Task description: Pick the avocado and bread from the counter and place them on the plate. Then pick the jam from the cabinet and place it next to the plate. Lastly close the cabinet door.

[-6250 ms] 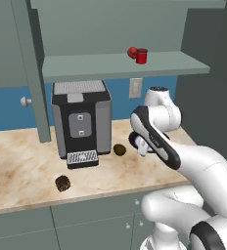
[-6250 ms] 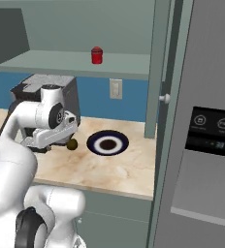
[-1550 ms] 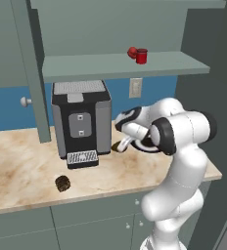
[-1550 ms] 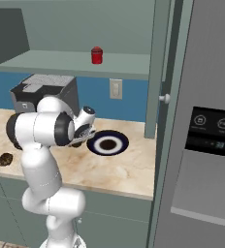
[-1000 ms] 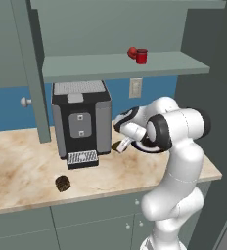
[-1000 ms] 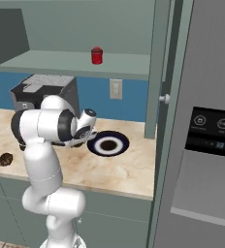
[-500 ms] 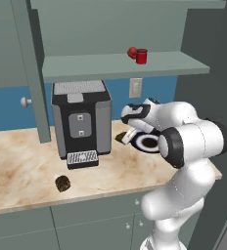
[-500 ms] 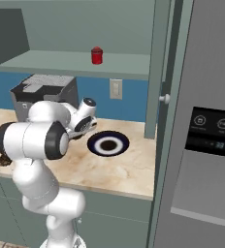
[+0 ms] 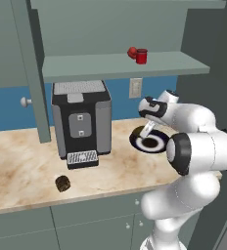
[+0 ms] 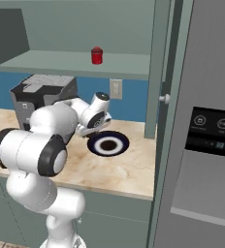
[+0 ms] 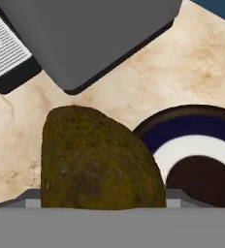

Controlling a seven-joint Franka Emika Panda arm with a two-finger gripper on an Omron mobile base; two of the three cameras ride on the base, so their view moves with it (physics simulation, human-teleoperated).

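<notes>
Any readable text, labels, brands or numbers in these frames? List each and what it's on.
No text reads clearly.
Fridge door panel: pale round icons and a small lit readout, too small and blurred to read.
Coffee machine: small square buttons on the front, no lettering legible.
Jam jar, plate, wall outlet: no markings visible.

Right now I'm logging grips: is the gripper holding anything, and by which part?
Yes. The gripper holds the avocado at its lower end, just short of the plate. The contact itself is hidden at the bottom edge of the hand view.
</notes>
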